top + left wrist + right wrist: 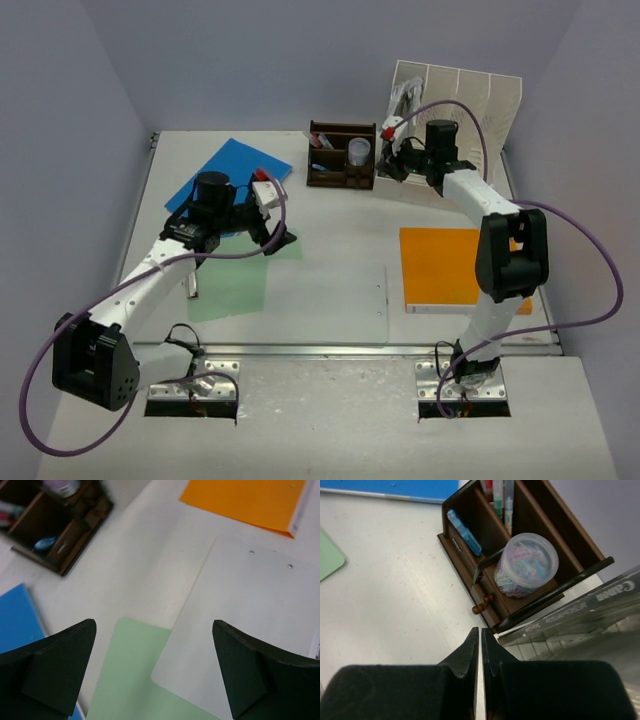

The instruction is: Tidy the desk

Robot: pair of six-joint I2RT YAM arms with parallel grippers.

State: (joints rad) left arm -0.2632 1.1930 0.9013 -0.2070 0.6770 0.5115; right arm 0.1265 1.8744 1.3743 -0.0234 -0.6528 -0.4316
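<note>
Two pairs: my left jaws spread above the green sheet (135, 680), likely for pickup; right jaws pressed together before the organizer (465, 565).

Just ahead of the right jaws stood a dark wooden pen organizer (555, 527), holding a clear tub of coloured paper clips (526, 565), a few pens (501, 497) upright at the back and a blue item (464, 532) (too small to name) in a front slot. To the right of those jaws ran a grey object lettered Canon (580, 610), and beyond them stood a white slotted file rack (470, 95). Below the gap of the left jaws lay a pale green sheet (135, 680), its corner overlapped by a translucent white board (250, 620). An orange folder (245, 500) lay ahead to the right, and a blue folder (15, 625) lay at the left.
</note>
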